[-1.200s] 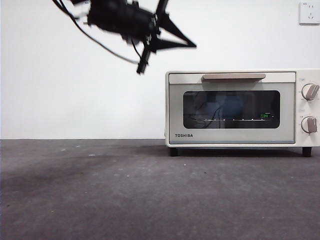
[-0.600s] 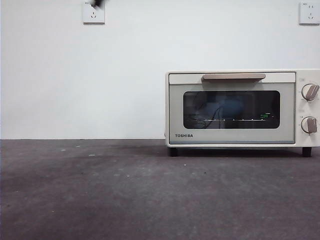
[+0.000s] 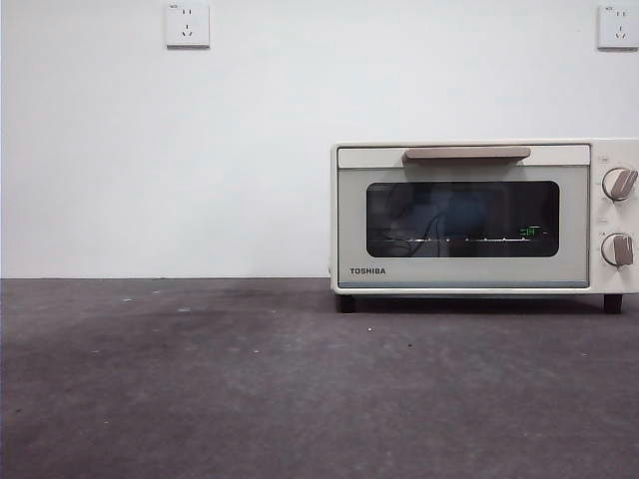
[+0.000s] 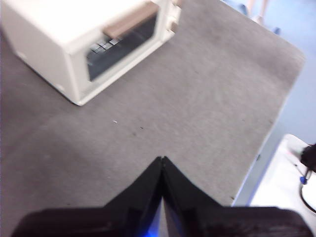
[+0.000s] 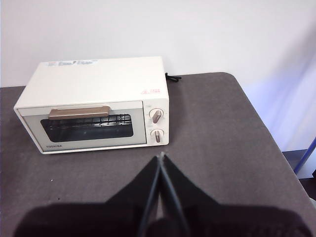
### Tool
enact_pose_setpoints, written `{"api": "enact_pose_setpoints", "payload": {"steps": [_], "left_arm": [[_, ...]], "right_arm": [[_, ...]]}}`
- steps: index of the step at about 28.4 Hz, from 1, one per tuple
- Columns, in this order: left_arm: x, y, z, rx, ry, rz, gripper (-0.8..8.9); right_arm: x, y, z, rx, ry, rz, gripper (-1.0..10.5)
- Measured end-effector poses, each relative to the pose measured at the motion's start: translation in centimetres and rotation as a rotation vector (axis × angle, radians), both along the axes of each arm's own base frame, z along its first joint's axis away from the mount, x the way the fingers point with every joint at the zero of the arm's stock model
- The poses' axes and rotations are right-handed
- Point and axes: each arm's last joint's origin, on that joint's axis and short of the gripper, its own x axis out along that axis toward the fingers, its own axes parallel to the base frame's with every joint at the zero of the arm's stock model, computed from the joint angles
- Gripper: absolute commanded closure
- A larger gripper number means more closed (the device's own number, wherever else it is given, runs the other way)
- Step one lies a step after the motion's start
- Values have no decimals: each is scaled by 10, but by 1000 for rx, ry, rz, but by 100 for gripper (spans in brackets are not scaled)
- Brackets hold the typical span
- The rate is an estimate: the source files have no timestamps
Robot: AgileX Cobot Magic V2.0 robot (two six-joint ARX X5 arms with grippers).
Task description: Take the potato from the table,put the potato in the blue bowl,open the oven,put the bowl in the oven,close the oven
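Oven [image 3: 477,216] sits on the table [image 3: 250,389] w/ its door fully closed, tan bar handle [image 3: 466,154] across the top of the door, dark glass window [image 3: 461,219] below it. Thru the glass in the front view a dim blue rounded shape shows behind the wire rack [image 3: 459,239], prob. the blue bowl [image 3: 454,213]; potato can't be made out, glass too dark to tell. Two knobs [image 3: 619,184] stacked at the oven's right end, TOSHIBA lettering at the door's lower left, small black feet under the body. Oven stands toward the table's back edge, near the white wall [image 3: 250,150]; a black cord [image 5: 172,77] leaves its rear corner in the right wrist view. Two wall sockets [image 3: 187,24] high on the wall, one over the bare left part of the table, one at the top right corner. Neither arm shows in the front view. Left gripper [image 4: 162,160] hangs above bare tabletop, well apart from the oven, jaws pressed together tip to tip, nothing between them. Right gripper [image 5: 160,157] hangs above the table in front of the oven, nearer its knob end, jaws likewise clenched on nothing.
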Motion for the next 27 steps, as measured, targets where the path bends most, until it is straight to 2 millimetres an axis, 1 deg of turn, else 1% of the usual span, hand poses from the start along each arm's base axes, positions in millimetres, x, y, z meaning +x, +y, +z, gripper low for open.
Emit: {"api": "enact_pose_setpoints", "payload": {"steps": [4, 6, 10, 14, 21, 24, 27], "left_arm": [[-23, 12, 11, -19, -65, 13, 818], [-32, 17, 13, -21, -68, 13, 818], [-38, 20, 15, -27, -78, 13, 818], [-35, 18, 15, -24, -75, 14, 818], [-20, 11, 9, 7, -60, -3, 818], [-9, 8, 6, 52, -109, -33, 818], [-1, 14, 8, 97, -212, -43, 818]], "right_arm": [[6, 1, 0, -3, 17, 0, 945], [11, 2, 0, -4, 28, 0, 945], [23, 4, 1, -9, 59, 0, 945], [39, 6, 0, -16, 102, 0, 945], [76, 12, -3, -31, 199, 0, 945], [97, 15, -7, -40, 255, 0, 945], [119, 19, -12, -49, 314, 0, 945]]}}
